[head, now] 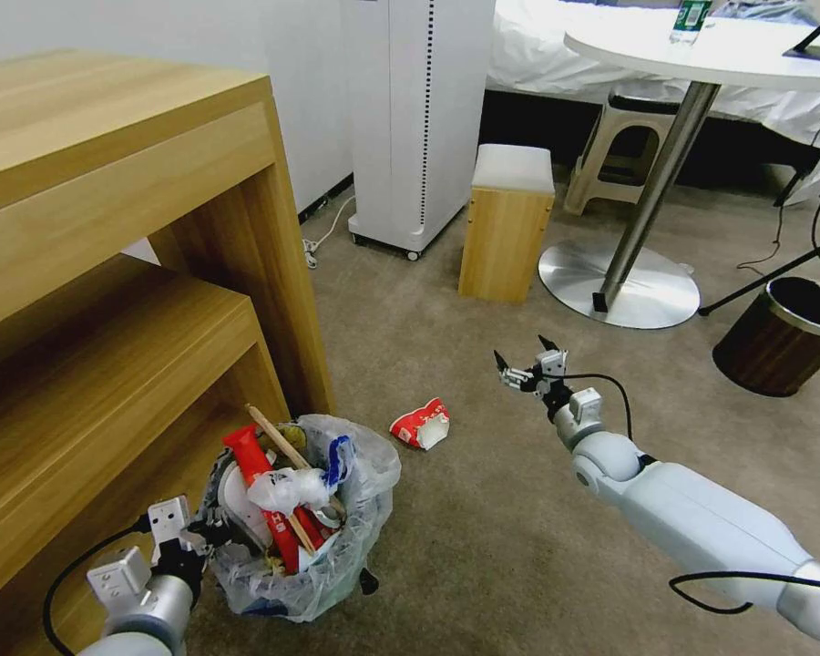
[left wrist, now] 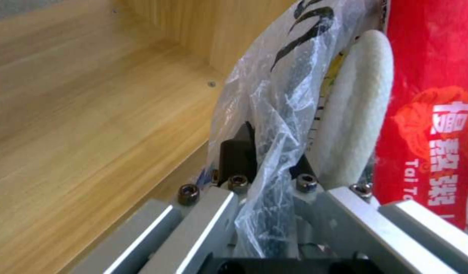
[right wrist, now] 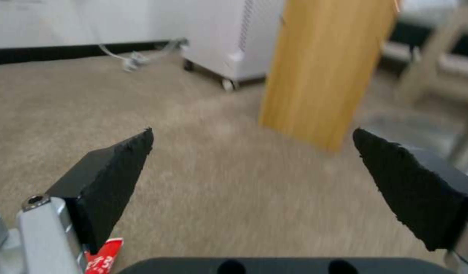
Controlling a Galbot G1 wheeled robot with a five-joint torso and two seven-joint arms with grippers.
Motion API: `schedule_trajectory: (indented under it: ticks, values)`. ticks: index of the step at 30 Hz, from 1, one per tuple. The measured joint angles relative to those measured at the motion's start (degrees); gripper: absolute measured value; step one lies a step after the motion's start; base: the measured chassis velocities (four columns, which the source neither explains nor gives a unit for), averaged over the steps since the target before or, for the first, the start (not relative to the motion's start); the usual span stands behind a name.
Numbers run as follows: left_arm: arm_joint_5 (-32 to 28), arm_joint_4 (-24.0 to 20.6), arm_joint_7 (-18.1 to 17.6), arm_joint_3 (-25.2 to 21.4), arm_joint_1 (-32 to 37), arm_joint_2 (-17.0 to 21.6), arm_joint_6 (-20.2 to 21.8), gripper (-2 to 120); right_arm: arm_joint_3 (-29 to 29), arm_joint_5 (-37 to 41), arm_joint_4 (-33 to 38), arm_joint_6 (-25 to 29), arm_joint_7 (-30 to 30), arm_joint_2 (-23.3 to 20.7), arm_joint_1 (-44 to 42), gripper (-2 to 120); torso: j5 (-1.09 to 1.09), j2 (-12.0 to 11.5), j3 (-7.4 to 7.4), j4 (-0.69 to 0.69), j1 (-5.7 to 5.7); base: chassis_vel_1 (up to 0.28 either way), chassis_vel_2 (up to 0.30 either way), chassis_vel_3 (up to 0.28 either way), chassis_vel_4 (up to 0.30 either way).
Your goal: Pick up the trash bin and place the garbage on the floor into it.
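Observation:
The trash bin (head: 360, 519), a small round bin lined with a crinkly clear bag, sits at the lower left beside the wooden shelving. It is stuffed with garbage: a red wrapper (head: 253, 456), a wooden stick (head: 278, 439), white crumpled pieces. My left gripper (head: 211, 530) is shut on the bin's rim; up close, the left gripper (left wrist: 267, 154) pinches the bag-covered rim next to a white slipper (left wrist: 355, 114) and the red wrapper (left wrist: 432, 114). A crushed red-and-white wrapper (head: 420, 424) lies on the carpet. My right gripper (head: 526, 358) hovers open to its right, and the right gripper (right wrist: 252, 163) holds nothing.
Wooden shelving (head: 109, 273) fills the left side. A white floor appliance (head: 419, 118), a wooden stool (head: 506, 223) and a round table's metal base (head: 620, 284) stand ahead. A larger dark brown bin (head: 784, 335) sits far right near a tripod leg and cables.

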Motion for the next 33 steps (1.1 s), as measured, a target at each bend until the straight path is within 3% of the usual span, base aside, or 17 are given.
schedule_trajectory:
  ticks: [8, 12, 16, 33]
  values:
    - [0.0, 0.9, 0.0, 0.3, -0.3, 0.0, 0.1, 1, 1.1, 6.8, -3.4, -3.7, 7.9, 6.8, -1.1, 100, 0.01, 0.0, 0.00, 0.03, 0.00, 0.000, 0.000, 0.000, 0.000]
    - [-0.2, 1.9, 0.0, 0.3, -0.6, 0.1, 0.1, 1, 1.5, 7.9, -7.9, -5.7, 12.8, 15.9, -1.0, 100, 0.01, 0.0, 0.00, 0.04, 0.00, 0.000, 0.000, 0.000, 0.000]
    - [-0.4, 2.3, 0.0, 0.3, -0.9, 0.1, 0.1, 1, 0.3, 8.8, -10.3, -7.5, 15.7, 21.2, 0.2, 100, -0.02, 0.0, 0.00, 0.05, 0.00, 0.000, 0.000, 0.000, 0.000]
    - [-0.7, 3.2, 0.0, 0.9, -1.7, 0.2, 0.1, 1, 0.4, 10.7, -17.9, -11.2, 21.1, 27.9, 0.9, 99, -0.01, 0.0, 0.00, 0.02, 0.00, 0.000, 0.000, 0.000, 0.000]
